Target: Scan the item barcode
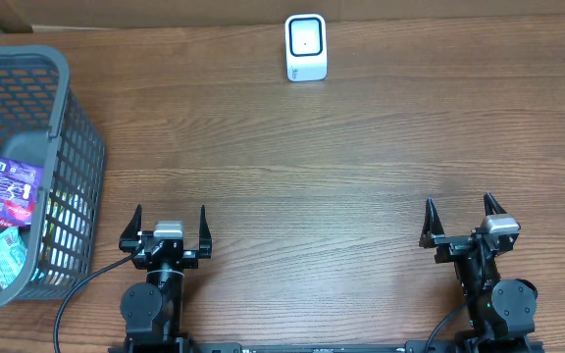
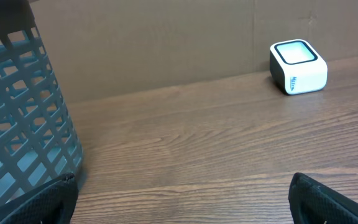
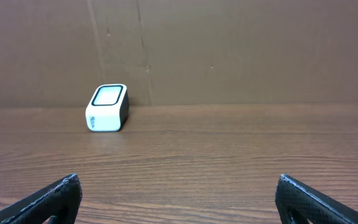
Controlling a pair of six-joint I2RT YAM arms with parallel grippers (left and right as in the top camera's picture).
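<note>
A white barcode scanner (image 1: 306,46) with a dark-rimmed window stands at the far edge of the table, also seen as the scanner (image 2: 297,66) and the scanner (image 3: 107,107) in the wrist views. A purple packet (image 1: 3,187) and a teal packet (image 1: 5,257) lie inside the grey mesh basket (image 1: 77,147) at the left. My left gripper (image 1: 169,220) is open near the front edge, beside the basket (image 2: 23,124), nothing between its fingers. My right gripper (image 1: 462,213) is open at the front right, also holding nothing.
A brown cardboard wall (image 3: 229,50) runs along the back of the wooden table (image 1: 312,167). The basket's side stands close to my left gripper's left finger.
</note>
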